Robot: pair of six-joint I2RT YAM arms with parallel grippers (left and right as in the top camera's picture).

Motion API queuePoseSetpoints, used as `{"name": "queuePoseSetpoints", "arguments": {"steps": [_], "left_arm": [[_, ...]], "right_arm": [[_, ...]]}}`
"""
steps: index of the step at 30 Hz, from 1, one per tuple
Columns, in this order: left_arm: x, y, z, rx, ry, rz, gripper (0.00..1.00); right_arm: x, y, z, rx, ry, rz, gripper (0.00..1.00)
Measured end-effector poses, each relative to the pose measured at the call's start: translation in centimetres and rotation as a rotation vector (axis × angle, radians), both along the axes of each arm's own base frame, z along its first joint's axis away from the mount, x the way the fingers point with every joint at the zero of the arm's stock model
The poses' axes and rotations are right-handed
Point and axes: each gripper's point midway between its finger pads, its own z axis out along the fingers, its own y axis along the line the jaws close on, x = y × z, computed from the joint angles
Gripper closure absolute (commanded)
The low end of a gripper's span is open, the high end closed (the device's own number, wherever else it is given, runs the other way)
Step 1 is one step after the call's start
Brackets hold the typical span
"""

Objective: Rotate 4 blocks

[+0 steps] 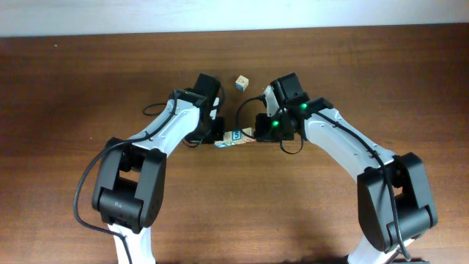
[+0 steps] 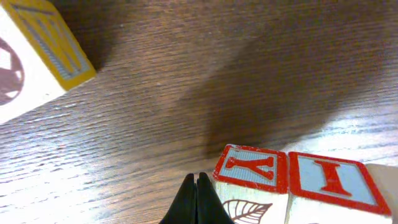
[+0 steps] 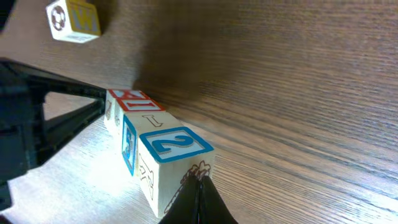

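Observation:
Four light-wood blocks lie in a short row (image 1: 236,137) between my two grippers. In the left wrist view its near blocks show red-framed tops, a "Y" (image 2: 252,169) and an "I" (image 2: 329,177). The right wrist view has the block with a blue "2" (image 3: 175,148) nearest. A fifth block with a yellow face (image 1: 241,81) (image 2: 31,56) (image 3: 73,18) stands apart, farther back. My left gripper (image 1: 218,139) (image 2: 198,182) is shut and empty, its tip beside the "Y" block. My right gripper (image 1: 255,136) (image 3: 198,180) is shut, its tip against the "2" block's side.
The brown wooden table (image 1: 73,88) carries nothing else. Both arms lean in from the front edge and meet at the middle. A pale wall strip runs along the table's far edge.

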Motion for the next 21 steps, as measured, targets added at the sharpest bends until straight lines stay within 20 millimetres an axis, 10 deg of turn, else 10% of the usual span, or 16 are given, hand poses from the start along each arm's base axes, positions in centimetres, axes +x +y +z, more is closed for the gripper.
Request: {"name": "queuePoseSetpoints", "arguments": {"steps": [21], "left_arm": [[0.1,1.1,-0.3,0.032,0.002,0.016,1.0]], "right_arm": [[0.4,3.6,3.3,0.079,-0.084,0.027,0.96]]}}
